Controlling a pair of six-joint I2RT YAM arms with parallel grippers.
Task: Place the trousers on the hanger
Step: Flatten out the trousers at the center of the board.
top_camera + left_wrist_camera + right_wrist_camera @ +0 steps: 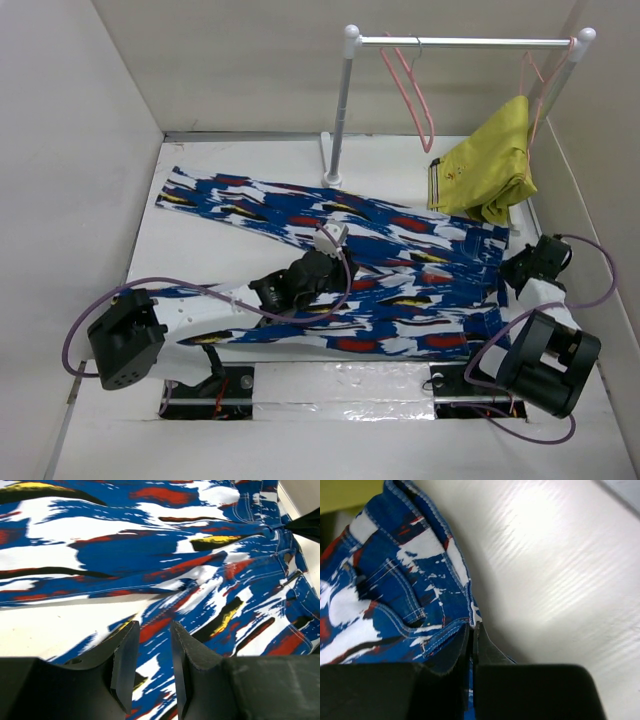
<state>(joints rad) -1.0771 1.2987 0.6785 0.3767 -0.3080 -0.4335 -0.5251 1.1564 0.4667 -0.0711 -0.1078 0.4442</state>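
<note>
The trousers (pixel 400 260) lie flat across the table, legs to the left and waist to the right. They fill the left wrist view (pixel 165 555). My left gripper (pixel 318 283) hovers over the crotch area, open and empty (pixel 152 625), with patterned fabric showing between its fingers. My right gripper (pixel 515 272) is at the waist end, shut on the stitched waistband edge (pixel 472 625) of the trousers (pixel 395 595). The empty pink hanger (pixel 415 95) hangs by its hook from the rail at the back.
A white clothes rack (pixel 340 110) stands at the back of the table. A second pink hanger on its right end carries a yellow-green garment (pixel 490 165) that hangs down to the table near the trousers' waist. White walls enclose the table.
</note>
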